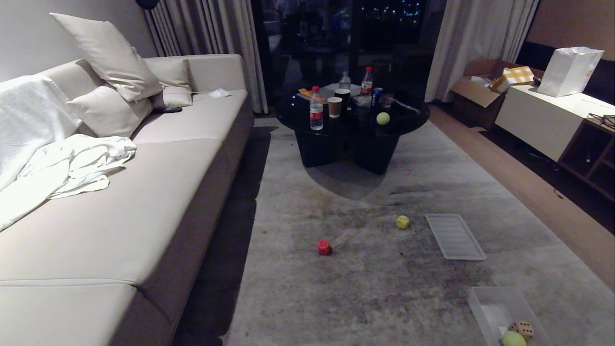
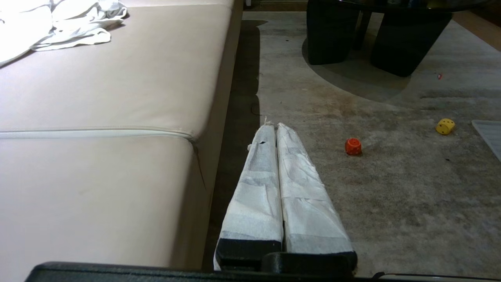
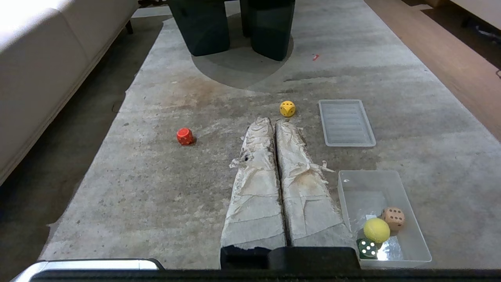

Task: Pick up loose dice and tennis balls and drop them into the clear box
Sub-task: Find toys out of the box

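Now | clear box [image 3: 407,196] holds 3 pieces | red die [image 3: 184,136], yellow die [image 3: 287,108] loose beyond it | tennis ball [image 1: 383,118] on coffee table [image 1: 413,117] | left gripper [image 2: 273,126], right gripper [image 3: 273,121] pressed together, empty | advice: spread jaws before descending, straddle die squarely.

Left gripper [image 2: 273,126] and right gripper [image 3: 273,122] both point steeply down and forward, held high, fingers pressed together, holding nothing.

A beige sofa [image 1: 144,192] flanks a stained grey rug [image 1: 365,269] before a black table [image 1: 350,129].
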Motion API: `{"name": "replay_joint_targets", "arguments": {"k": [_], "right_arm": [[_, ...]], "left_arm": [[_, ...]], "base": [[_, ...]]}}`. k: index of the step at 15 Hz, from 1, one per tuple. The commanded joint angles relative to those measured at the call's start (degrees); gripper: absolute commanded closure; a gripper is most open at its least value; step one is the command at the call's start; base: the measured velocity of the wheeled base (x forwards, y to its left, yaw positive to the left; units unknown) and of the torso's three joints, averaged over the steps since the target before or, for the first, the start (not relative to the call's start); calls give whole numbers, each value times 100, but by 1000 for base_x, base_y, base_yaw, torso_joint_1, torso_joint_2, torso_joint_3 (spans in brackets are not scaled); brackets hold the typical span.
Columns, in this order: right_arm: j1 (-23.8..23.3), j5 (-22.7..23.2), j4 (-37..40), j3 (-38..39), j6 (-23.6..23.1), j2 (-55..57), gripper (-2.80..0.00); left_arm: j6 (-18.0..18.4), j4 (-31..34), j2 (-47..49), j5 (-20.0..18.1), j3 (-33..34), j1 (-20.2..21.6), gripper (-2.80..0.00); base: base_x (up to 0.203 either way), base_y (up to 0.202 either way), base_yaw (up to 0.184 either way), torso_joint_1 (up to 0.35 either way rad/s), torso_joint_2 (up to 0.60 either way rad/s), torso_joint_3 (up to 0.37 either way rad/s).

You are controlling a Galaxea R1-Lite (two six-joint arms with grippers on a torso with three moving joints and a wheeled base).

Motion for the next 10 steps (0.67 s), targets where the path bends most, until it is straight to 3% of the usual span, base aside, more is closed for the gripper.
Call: {"name": "replay_joint_targets", "arguments": {"k": [1, 5, 10], "right_arm": [[0, 10, -3, 62, -28, 7, 0], [0, 10, -3, 62, -18, 7, 0], [0, 1, -3, 62, -9, 7, 0]], "left_arm": [[-4, -4, 6, 4, 9, 0, 0], [-56, 5, 6, 38, 9, 0, 0], [-66, 5, 6, 39, 9, 0, 0]], "base": [[0, 0, 0, 0, 0, 0], [18, 0, 0, 0, 1, 0], [178, 0, 1, 2, 2, 1]]}}
